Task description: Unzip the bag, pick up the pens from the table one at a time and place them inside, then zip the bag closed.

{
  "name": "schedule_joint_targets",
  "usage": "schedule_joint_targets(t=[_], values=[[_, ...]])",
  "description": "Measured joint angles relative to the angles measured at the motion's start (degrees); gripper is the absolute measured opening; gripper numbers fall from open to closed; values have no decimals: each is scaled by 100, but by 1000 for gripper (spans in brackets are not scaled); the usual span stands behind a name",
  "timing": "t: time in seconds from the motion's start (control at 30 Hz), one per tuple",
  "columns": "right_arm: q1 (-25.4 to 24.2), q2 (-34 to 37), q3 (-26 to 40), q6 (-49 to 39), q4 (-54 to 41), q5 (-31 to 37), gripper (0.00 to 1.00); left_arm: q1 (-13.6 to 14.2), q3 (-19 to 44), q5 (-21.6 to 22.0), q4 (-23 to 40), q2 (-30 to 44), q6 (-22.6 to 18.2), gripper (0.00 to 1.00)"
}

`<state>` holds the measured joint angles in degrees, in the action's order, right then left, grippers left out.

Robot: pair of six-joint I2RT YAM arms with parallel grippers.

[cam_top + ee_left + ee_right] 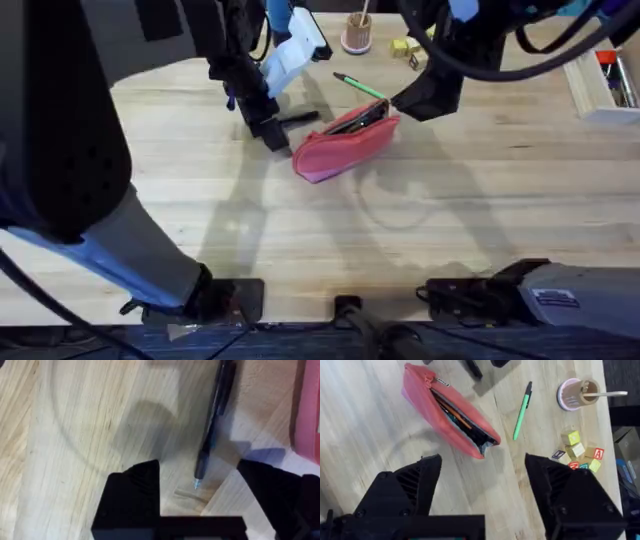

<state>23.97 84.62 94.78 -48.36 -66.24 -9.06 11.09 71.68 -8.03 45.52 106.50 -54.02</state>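
Left gripper [197, 497] hangs spread wide over the black pen [215, 420] on the table [480, 230], grasping nothing.
To its right the pink pouch [345, 148] lies unzipped with dark items inside; beyond it the green pen [360, 86], then the right gripper [482, 490], released and empty above the pouch.

Desk [480, 200] looking like pale wood planks, visible grain, smooth with a soft satin sheen. Bag [345, 150] showing as soft pink cloth, matt, creasing along its open zipper edge. Green pen [521, 411] reading as smooth plastic, slightly glossy; black pen [215, 420] appearing as glossy plastic too. Left claw [197, 497] and right claw [482, 485] fingers looking like matt black plastic, right ones showing ribbed faces.
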Motion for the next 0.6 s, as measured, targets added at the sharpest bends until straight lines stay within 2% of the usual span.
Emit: schedule_joint_targets(t=[0.27,0.53,0.6], values=[[0,0,0,17,0,0,998,-62,44,-149,139,71,59,986],[0,0,0,17,0,0,998,-40,48,-279,271,81,105,630],[0,0,0,17,0,0,998,-23,48,-319,291,81,104,469]])
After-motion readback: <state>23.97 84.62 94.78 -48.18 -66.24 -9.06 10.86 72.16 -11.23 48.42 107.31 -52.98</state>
